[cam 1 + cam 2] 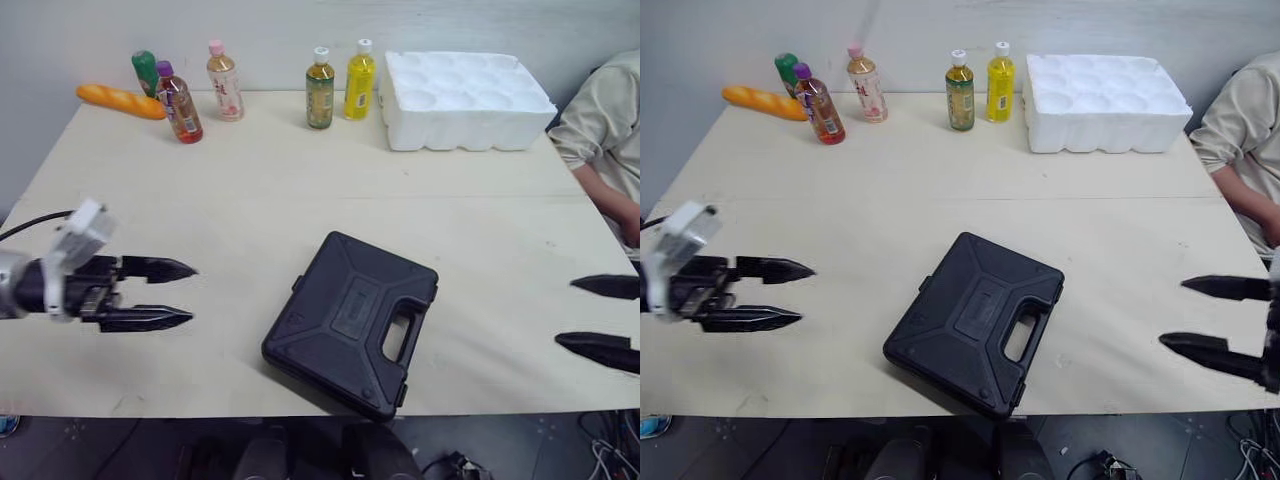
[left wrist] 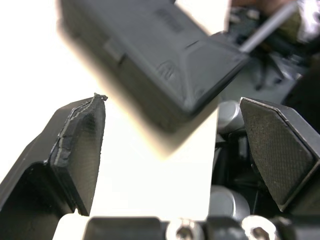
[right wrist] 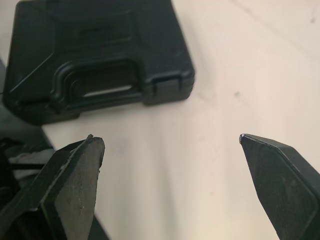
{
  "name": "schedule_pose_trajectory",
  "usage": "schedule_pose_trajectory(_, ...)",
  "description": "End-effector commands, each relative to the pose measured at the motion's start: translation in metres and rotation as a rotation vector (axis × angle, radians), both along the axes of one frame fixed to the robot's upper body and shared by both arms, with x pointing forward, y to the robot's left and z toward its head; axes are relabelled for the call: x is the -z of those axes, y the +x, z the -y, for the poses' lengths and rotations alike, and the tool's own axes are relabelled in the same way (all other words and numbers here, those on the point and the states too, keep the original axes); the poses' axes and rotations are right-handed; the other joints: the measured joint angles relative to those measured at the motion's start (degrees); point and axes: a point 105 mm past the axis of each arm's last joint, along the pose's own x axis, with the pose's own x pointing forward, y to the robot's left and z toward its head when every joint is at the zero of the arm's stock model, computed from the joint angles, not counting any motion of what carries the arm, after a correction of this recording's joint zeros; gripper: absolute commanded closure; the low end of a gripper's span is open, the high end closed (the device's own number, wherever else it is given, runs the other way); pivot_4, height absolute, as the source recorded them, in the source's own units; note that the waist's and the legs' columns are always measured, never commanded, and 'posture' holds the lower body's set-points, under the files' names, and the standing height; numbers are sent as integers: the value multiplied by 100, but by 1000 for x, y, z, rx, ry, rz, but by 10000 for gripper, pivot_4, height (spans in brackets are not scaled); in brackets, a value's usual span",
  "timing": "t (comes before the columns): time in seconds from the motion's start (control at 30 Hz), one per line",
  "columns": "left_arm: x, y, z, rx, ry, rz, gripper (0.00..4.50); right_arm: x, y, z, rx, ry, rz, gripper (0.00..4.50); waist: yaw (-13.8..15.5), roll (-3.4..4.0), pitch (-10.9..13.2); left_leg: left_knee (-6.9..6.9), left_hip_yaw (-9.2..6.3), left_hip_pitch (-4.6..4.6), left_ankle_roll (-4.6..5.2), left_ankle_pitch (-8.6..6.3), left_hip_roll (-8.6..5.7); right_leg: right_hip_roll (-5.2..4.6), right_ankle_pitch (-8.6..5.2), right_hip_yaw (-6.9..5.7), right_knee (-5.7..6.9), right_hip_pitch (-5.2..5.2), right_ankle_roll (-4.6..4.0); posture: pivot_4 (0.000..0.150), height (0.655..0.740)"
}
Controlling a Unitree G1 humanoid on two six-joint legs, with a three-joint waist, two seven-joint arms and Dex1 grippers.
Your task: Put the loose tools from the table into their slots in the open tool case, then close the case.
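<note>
- Black plastic tool case point(image 1: 345, 320) lies flat on the table point(image 1: 250, 200), lid down and shut, well forward, between the two hands.
- Its near corner sits at the table's front edge; in the wrist views it seems to hang slightly past it.
- Long axis runs roughly far-to-near, with the near end swung toward the robot's left. The handle point(image 1: 400, 335) is on the long side facing the robot's right, so that side is the opening one.
- Left hand point(image 1: 192, 294): fingers spread wide, empty, hovering beside the case's left, apart from it.
- Right hand point(image 1: 1173, 314): fingers wide, empty, well to the right of the handle side.
- No loose tools seen on the table; only bottles point(image 1: 320, 88), a bread loaf and a foam tray point(image 1: 465, 100) along the far side.
- Risk: any nudge toward the robot could slide or tip the case off the front edge, given the overhanging corner.
- Risk: latch point(image 3: 167, 85) beside the handle, cannot tell if it is snapped; if not, lifting by the handle could spill the contents.
- Risk: person's sleeve point(image 1: 595, 130) is near the right hand; a wide outward swing could meet it.
</note>
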Motion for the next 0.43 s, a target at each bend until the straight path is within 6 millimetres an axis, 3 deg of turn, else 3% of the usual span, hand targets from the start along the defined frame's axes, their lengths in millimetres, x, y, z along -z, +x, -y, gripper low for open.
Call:
schedule_pose_trajectory(0.03,-17,-6,-10,-73,5,94,204,-8,2,-2,-41,-13,29,0,31,2,2,-5,0,1,1,0,0,-3,0,-2,-2,0,0,1500,7400)
schedule_pose_trajectory(0.43,-13,2,1,-72,16,174,204,-7,9,-7,-65,-20,49,0,-3,4,2,-37,5,1,-10,6,-1,-3,-1,-1,-12,-9,-2,1500,7400)
